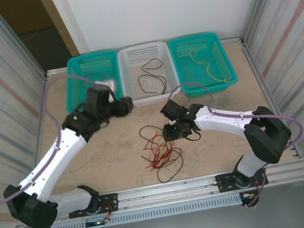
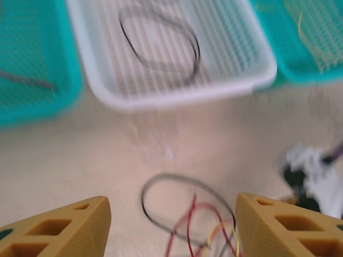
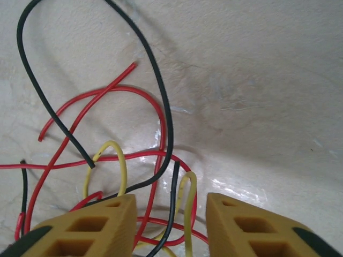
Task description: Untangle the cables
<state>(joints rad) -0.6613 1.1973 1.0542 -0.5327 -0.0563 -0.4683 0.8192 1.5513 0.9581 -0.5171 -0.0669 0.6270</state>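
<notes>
Beige, stone-patterned table (image 1: 106, 156) is being spanned by two white arms, the left arm (image 1: 59, 152) being stretched toward the far side and the right arm (image 1: 228, 119) being bent inward over the middle.

Three baskets are being kept in a row along the far edge: a left teal basket (image 1: 91, 56), a white basket (image 1: 141, 47) and a right teal basket (image 1: 192, 37).

The left gripper (image 1: 129, 104) is being held above bare table just in front of the white basket. In the left wrist view, though it is blurred, its fingers (image 2: 64, 230) are being kept wide apart with nothing between them.

The right gripper (image 1: 172, 133) is being held low over the tangle of cables (image 1: 159, 150), which is lying on the table near the middle. Its fingers (image 3: 86, 227) are being kept apart, with a yellow loop (image 3: 188, 187) and a black strand (image 3: 172, 203) lying in the gap, neither being pinched. Red strands (image 3: 107, 96) are being crossed by the black one.

A black cable (image 1: 152, 76) is lying looped in the white basket, a yellow cable (image 1: 208, 67) in the right teal basket, and a dark strand (image 2: 27, 80) in the left teal basket.
</notes>
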